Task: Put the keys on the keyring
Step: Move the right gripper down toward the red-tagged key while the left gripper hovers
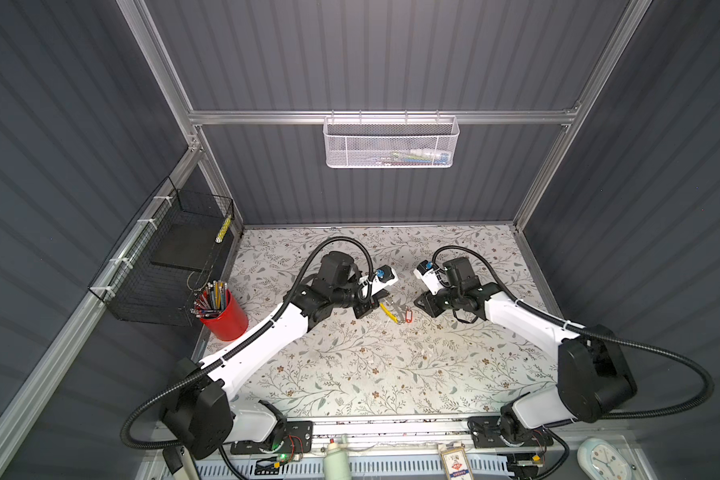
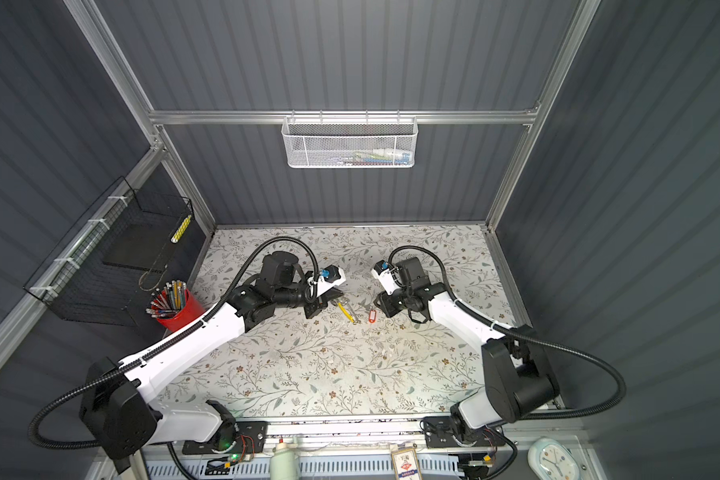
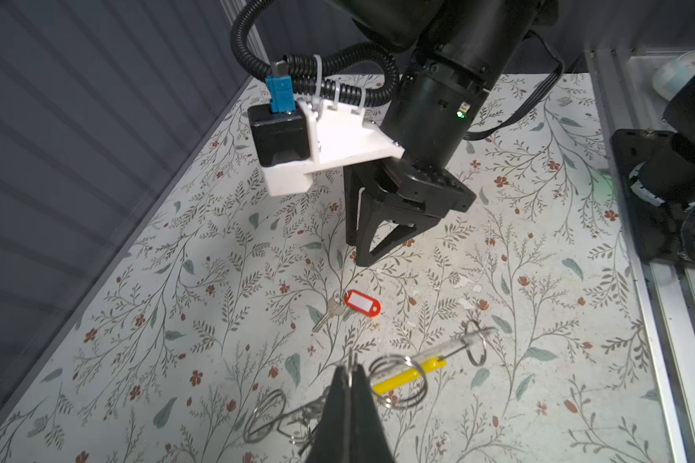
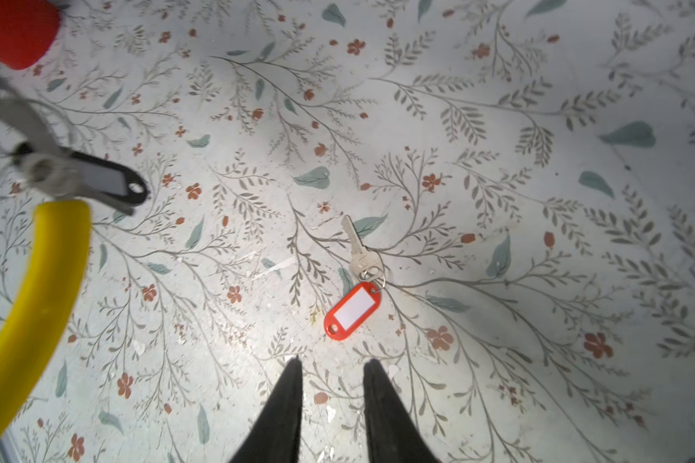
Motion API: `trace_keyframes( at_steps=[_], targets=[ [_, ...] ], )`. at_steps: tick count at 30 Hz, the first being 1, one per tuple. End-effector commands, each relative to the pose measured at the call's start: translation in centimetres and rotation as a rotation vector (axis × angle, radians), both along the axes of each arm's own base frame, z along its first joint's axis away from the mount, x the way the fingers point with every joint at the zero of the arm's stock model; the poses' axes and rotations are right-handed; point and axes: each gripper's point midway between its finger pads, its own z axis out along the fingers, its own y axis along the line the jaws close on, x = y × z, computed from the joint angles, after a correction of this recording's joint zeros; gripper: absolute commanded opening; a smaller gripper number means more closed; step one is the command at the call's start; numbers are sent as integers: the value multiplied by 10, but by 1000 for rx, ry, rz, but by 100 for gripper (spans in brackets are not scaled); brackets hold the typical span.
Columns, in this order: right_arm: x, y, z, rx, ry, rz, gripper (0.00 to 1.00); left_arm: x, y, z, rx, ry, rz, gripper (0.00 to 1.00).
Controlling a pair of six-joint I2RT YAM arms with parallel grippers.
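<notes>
While left gripper (image 3: 350, 371) pinches keyring (image 3: 408, 375) wire, jaws pressed together: black-tag key (image 4: 105, 180) seemingly threaded; red-tag key (image 4: 356, 308) loose, 3 o'clock of keyring in both top views; right gripper (image 4: 332, 362) spread, empty, near it; step: fetching key 2; next: lower, pinch it.

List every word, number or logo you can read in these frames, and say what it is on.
No text is legible.
Red tag: white label blank.
Black-rimmed tag: label blurred, no writing visible.
Key: stamp on its head too blurred to read.
Box at the front edge: red emblem, print too small to read.
Clock: dial too small to read.
</notes>
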Motion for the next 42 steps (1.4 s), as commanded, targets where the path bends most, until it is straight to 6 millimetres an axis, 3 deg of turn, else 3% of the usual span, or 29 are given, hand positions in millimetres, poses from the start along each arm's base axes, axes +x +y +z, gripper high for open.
trace_keyframes(
  at_steps=[1, 8, 16, 42],
  targets=[
    [9, -3, -21, -26, 85, -94, 30, 4, 14, -3, 14, 30, 79, 0],
    [25, 1, -54, -59, 226, -132, 31, 10, 14, -7, 8, 73, 107, 0],
    [35, 4, -72, -57, 268, -156, 25, 16, 12, -13, 17, 80, 109, 0],
    [18, 13, -92, -87, 321, -114, 23, 26, 14, -19, 25, 90, 126, 0]
  ],
)
